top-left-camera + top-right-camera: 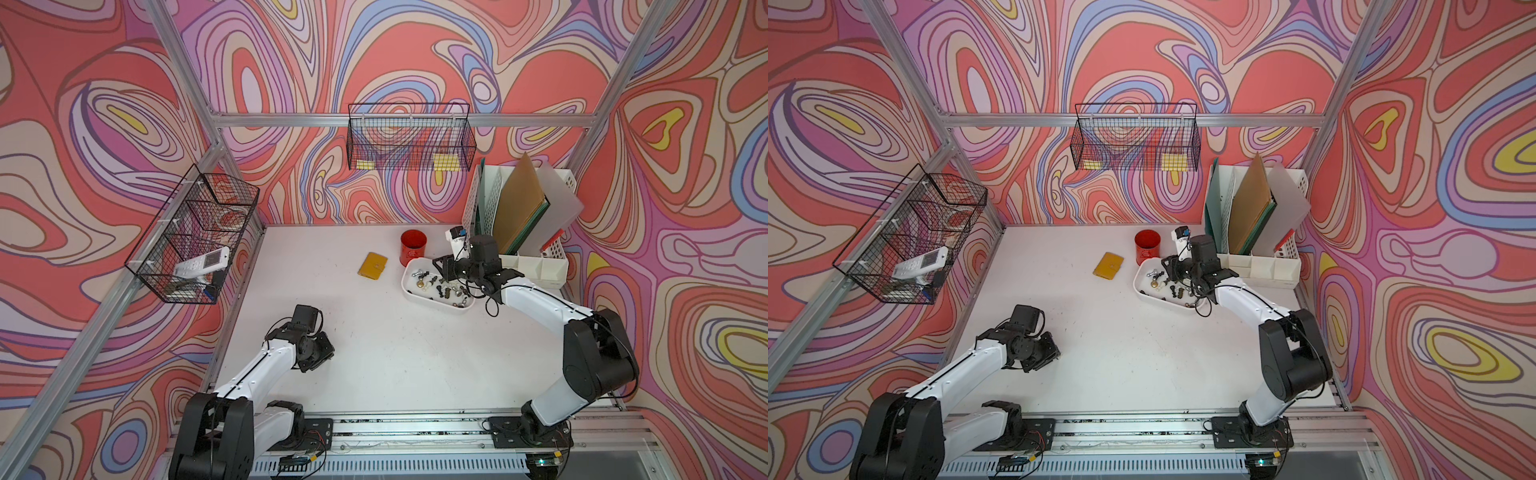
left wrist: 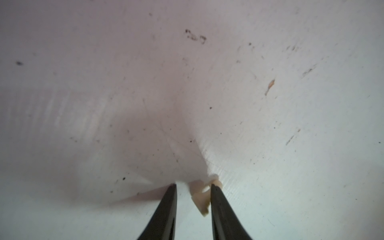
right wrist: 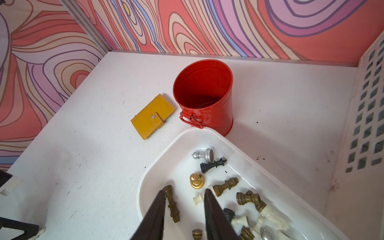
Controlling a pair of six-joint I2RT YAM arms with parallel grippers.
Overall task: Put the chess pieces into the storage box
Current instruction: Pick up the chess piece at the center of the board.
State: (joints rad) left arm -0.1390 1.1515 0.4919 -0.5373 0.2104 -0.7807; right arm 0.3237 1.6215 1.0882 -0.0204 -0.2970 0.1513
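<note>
The storage box (image 3: 176, 158) was a shallow white tub with rounded corners and smooth glossy walls, sitting toward one o'clock on the white table (image 1: 374, 353) in both top views. The chess pieces (image 3: 226, 187) inside it were small turned figures with round bases. Nearly all lay tipped on their sides, with several brown ones, some cream ones, a black piece (image 3: 213, 165) and a silver piece (image 3: 204, 154). A gold piece (image 3: 196, 181) stood upright. The right gripper (image 3: 184, 191) hung over the box with its jaws parted and nothing between them, and a brown piece lay just beside one finger. In a top view the right arm's wrist covered the three o'clock end of the box, hiding the pieces there. The left gripper (image 2: 193, 185) was low over bare table at about eight o'clock, well apart from the box. Its jaws were spread around a cream piece (image 2: 200, 197) that touched one finger and showed a gap to the other. The piece seemed to be lying loose rather than pinched, though that close view was soft. A red cup (image 3: 204, 99) stood touching or just beside the box at its eleven o'clock, and a yellow wallet (image 3: 152, 116) lay near the cup at its nine o'clock. The white perforated file organiser (image 1: 519, 208) rose at two o'clock, just beyond the box.
</note>
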